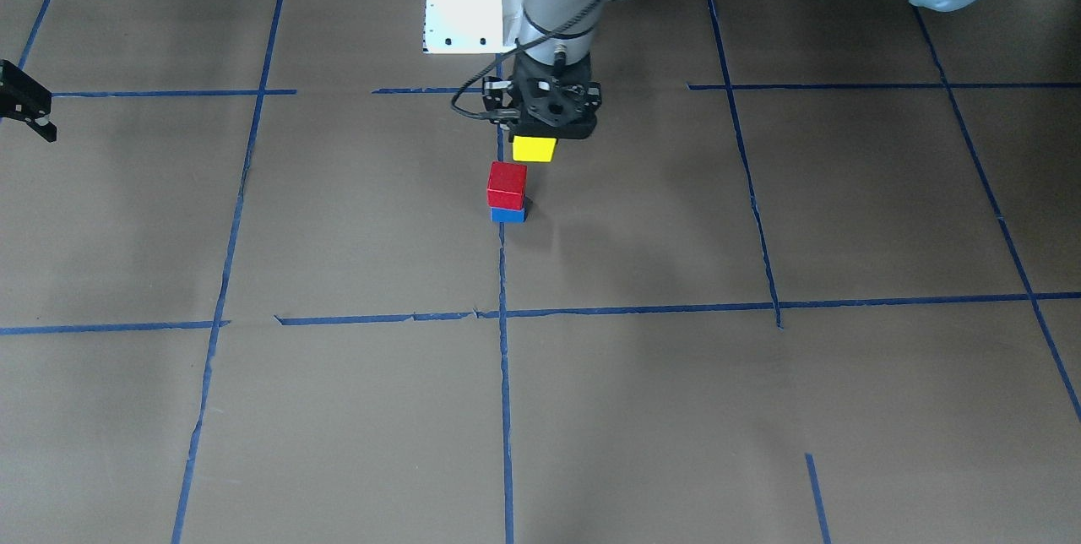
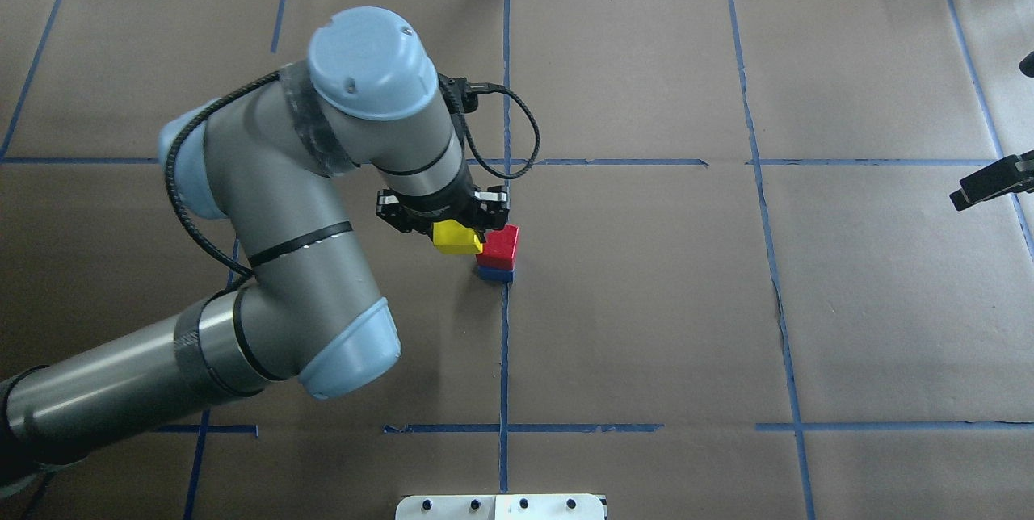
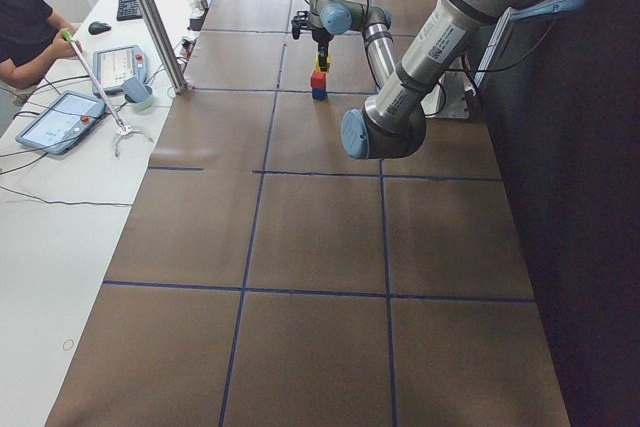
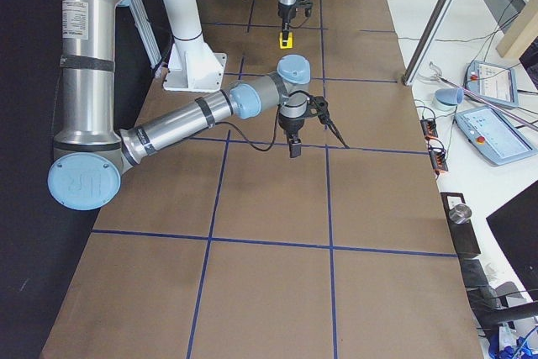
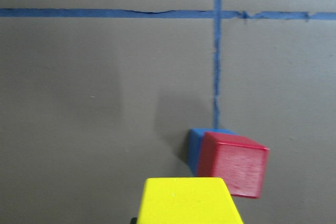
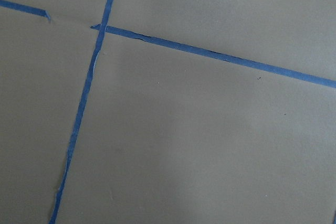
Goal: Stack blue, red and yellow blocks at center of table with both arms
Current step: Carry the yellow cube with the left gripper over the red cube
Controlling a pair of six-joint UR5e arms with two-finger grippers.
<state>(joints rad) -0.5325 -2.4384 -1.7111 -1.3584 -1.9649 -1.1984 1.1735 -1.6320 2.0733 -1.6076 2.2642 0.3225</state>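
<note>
A red block (image 1: 507,183) sits on a blue block (image 1: 507,214) at the table's center, on a blue tape line. The stack also shows in the overhead view, red (image 2: 502,244) over blue (image 2: 495,274). My left gripper (image 1: 535,140) is shut on a yellow block (image 1: 534,149) and holds it in the air, close beside the stack on my left and slightly higher than the red top (image 5: 233,163). The yellow block (image 2: 456,239) does not touch the stack. My right gripper (image 2: 981,190) is open and empty, far off at the table's right edge.
The left arm's elbow and forearm (image 2: 266,262) hang over the left half of the table. A white base plate (image 2: 501,506) is at the robot's edge. Blue tape lines (image 1: 504,375) grid the brown paper. Tablets (image 4: 496,136) lie on the side desk.
</note>
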